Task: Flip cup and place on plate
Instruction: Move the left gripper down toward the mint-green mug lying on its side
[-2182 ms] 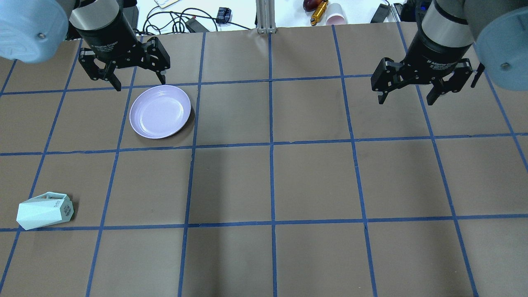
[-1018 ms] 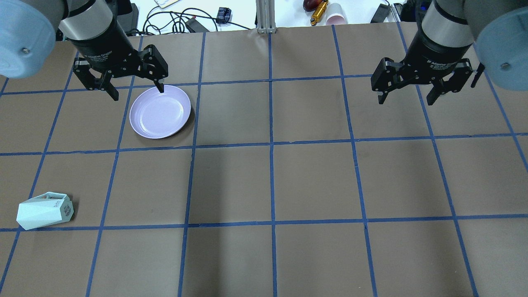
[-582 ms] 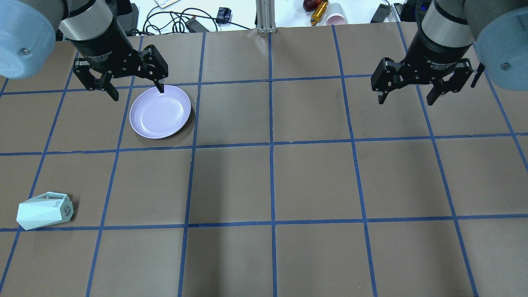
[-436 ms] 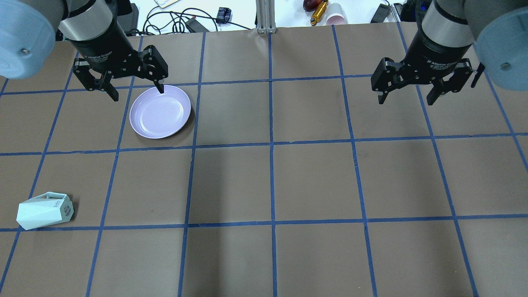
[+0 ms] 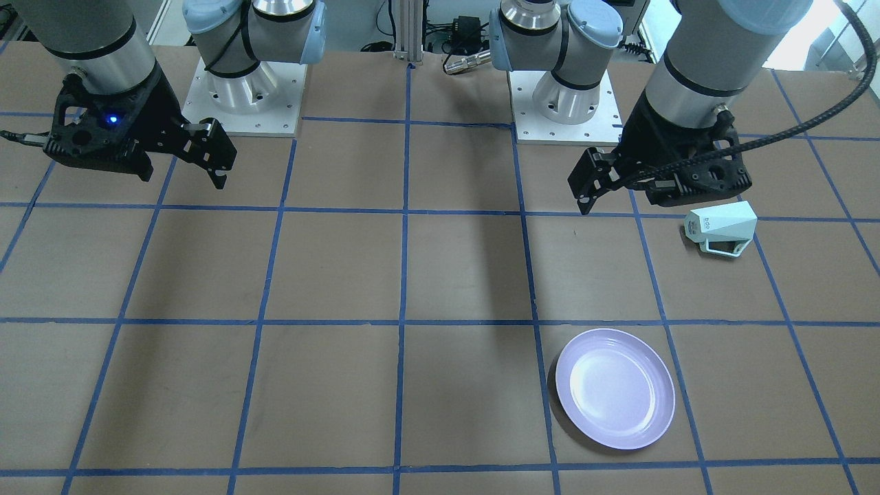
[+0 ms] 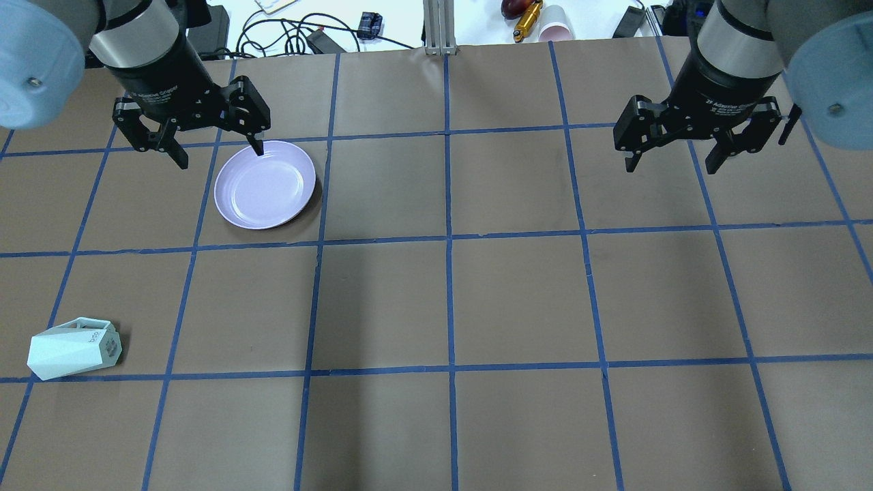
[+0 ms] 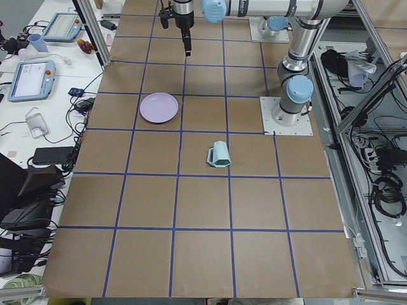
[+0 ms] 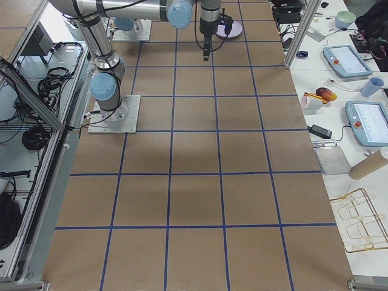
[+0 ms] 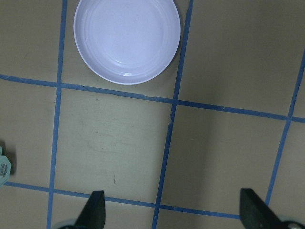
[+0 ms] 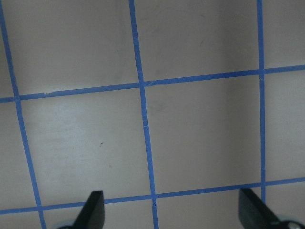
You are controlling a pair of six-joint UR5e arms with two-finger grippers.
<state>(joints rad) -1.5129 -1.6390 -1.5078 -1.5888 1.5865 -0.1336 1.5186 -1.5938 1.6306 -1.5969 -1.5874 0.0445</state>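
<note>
The mint-green cup (image 6: 74,349) lies on its side at the table's near left, its printed base toward the middle. It also shows in the front view (image 5: 720,223) and at the left wrist view's edge (image 9: 2,168). The lavender plate (image 6: 264,184) lies flat and empty at the far left, also in the front view (image 5: 614,388) and the left wrist view (image 9: 127,38). My left gripper (image 6: 219,157) is open and empty, held high by the plate's far rim and well away from the cup. My right gripper (image 6: 672,167) is open and empty over the far right.
The brown table cover (image 6: 518,300) carries a grid of blue tape. Cables, a pink cup (image 6: 556,27) and small items lie beyond the far edge. The two arm bases (image 5: 240,89) stand at the robot's side of the table.
My left gripper has drifted a little to the left near the plate's far rim, still open. The cup, the plate and the right arm have not moved.
</note>
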